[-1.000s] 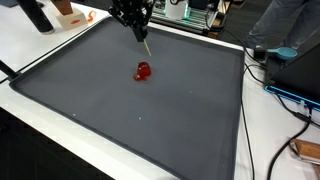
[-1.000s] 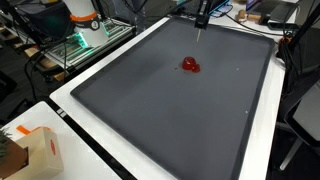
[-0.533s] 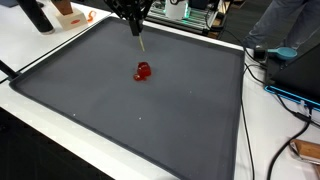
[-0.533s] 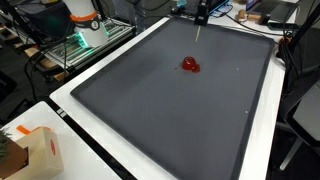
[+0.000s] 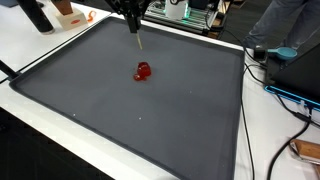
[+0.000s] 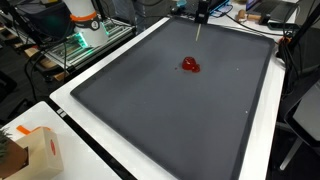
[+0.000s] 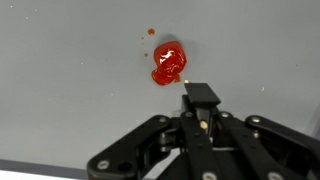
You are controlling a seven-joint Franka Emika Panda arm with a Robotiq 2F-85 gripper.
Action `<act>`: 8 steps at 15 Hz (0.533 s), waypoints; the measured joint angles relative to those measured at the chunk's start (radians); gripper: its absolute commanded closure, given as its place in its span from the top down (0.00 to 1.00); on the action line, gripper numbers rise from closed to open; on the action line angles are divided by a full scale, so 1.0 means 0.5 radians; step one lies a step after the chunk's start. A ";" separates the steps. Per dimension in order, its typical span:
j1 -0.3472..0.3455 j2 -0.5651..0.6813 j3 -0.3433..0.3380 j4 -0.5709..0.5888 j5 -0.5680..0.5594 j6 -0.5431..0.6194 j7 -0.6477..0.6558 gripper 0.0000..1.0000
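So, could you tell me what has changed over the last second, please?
The gripper, shut on a thin pale stick, has lifted a little and drawn back toward the far edge, taking the stick's tip further from the red blob. The grip stayed closed; the red blob and the grey mat did not move.

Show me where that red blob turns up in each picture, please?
In an exterior view: red blob, left of centre on the grey mat.
In an exterior view: blob right of centre, upper part of the mat.
Wrist view: blob upper middle, just beyond the gripper.
Shared landmark: the grey mat.
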 measured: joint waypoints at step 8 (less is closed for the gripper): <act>-0.004 0.055 -0.024 -0.025 0.002 0.010 -0.011 0.03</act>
